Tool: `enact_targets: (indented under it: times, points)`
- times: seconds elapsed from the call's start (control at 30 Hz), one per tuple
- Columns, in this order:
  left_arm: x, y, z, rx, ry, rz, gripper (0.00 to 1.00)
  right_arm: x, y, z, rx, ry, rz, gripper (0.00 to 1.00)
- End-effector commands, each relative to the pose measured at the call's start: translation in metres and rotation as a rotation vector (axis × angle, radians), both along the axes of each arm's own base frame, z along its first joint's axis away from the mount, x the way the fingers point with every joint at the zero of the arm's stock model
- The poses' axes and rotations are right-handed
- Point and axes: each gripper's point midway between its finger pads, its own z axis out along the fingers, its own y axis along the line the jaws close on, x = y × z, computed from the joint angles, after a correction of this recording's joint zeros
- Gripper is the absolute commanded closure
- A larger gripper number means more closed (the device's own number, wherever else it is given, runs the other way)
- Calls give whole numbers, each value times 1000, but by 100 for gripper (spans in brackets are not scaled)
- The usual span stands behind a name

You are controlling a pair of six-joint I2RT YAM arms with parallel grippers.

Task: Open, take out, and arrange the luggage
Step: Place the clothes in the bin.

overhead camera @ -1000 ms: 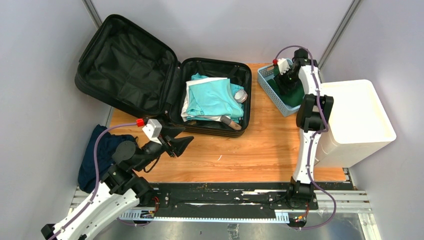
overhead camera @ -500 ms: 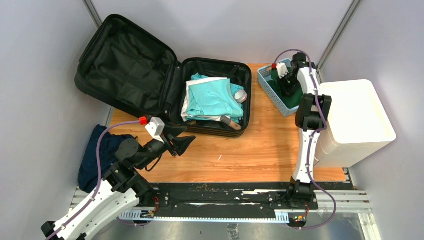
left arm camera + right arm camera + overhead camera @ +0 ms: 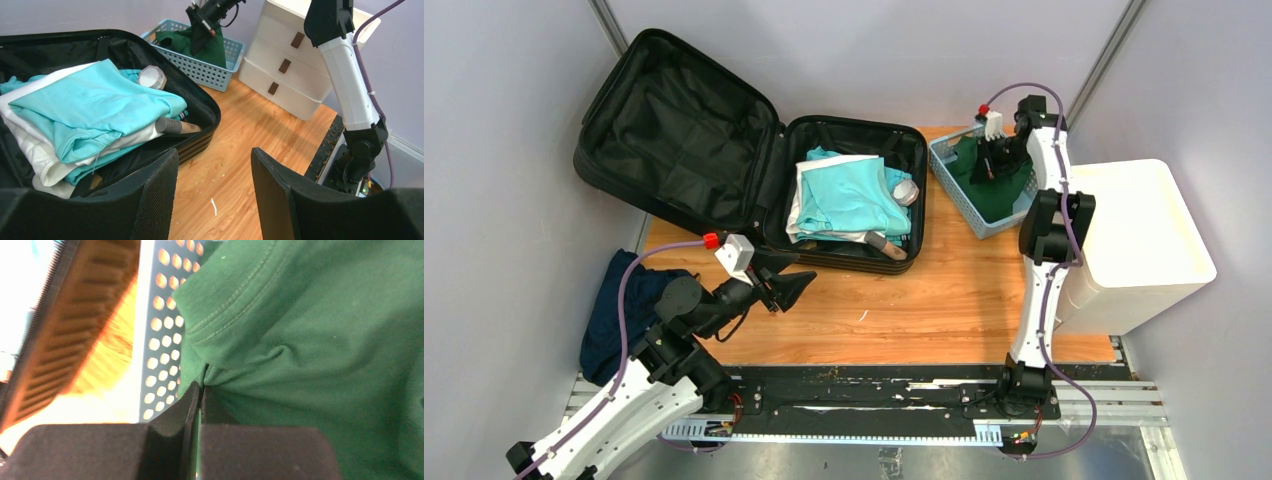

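- Wooden table (image 3: 944, 310) between pale grey walls; the luggage (image 3: 684, 125) lies at its far left, opened out
- the two halves of the luggage sit side by side, so its long axis runs left to right across the far edge of the table; the hinge line runs near to far
- its lid is the left half, tilted up with the black lining facing up and right, and it overhangs the table's left edge; its base is the right half, flat on the wood, open side up
- inside the base: a folded teal garment (image 3: 854, 195) on white cloth, a small round white thing (image 3: 906, 190) at its right side, and a brown-and-grey cylinder (image 3: 886, 245) against the near wall
- just right of the luggage stands a light-blue mesh basket (image 3: 954, 195); further right, a white drawer unit (image 3: 1139, 235)
- right gripper (image 3: 201, 390) reaches into the basket, its jaws pressed together on a fold of a green garment (image 3: 999, 190)
- left gripper (image 3: 215, 155) hovers just in front of the luggage's near edge, jaws well apart with nothing between them
- dark blue cloth (image 3: 629, 310) lies on the table's left edge, nearer than the lid
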Motion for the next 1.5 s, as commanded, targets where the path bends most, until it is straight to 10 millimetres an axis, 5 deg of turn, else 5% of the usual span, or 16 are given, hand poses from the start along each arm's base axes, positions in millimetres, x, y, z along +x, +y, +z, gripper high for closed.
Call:
enact_targets:
  times: [0.0,0.13,0.27,0.47,0.63,0.77,0.83,0.93,1.1,1.23,1.33,1.47]
  points:
    - [-2,-2,3,-7,-17,-17,41,-4,26,63,231,-5,-60,100]
    - [-4,-1,3,-9,-18,-19,41,-3,23,57,204,14,-105,100]
    - [-5,0,1,-8,-16,-18,40,2,-7,42,35,-7,-163,93]
    - [-6,1,2,-12,-20,-17,40,1,-54,33,-230,-62,-187,58]
    - [-6,0,3,-15,-18,-22,40,-11,-34,77,-129,-158,-77,47]
    - [-6,-1,5,-17,-18,-25,40,-4,-36,110,-146,-277,-72,52]
    - [-6,-1,7,-21,-19,-27,40,9,-57,104,-237,-286,-152,72]
    - [-7,-1,9,-29,-19,-31,40,24,-93,70,-389,-232,-232,89]
    - [-10,1,12,-40,-23,-31,40,14,-127,9,-546,-88,-252,91]
    - [-10,1,10,-36,-22,-29,40,0,-136,-14,-606,-12,-228,92]
    - [-9,2,8,-27,-19,-26,40,-5,-128,9,-572,-49,-213,91]
    - [-7,3,5,-20,-10,-13,39,-4,-94,73,-426,-203,-161,82]
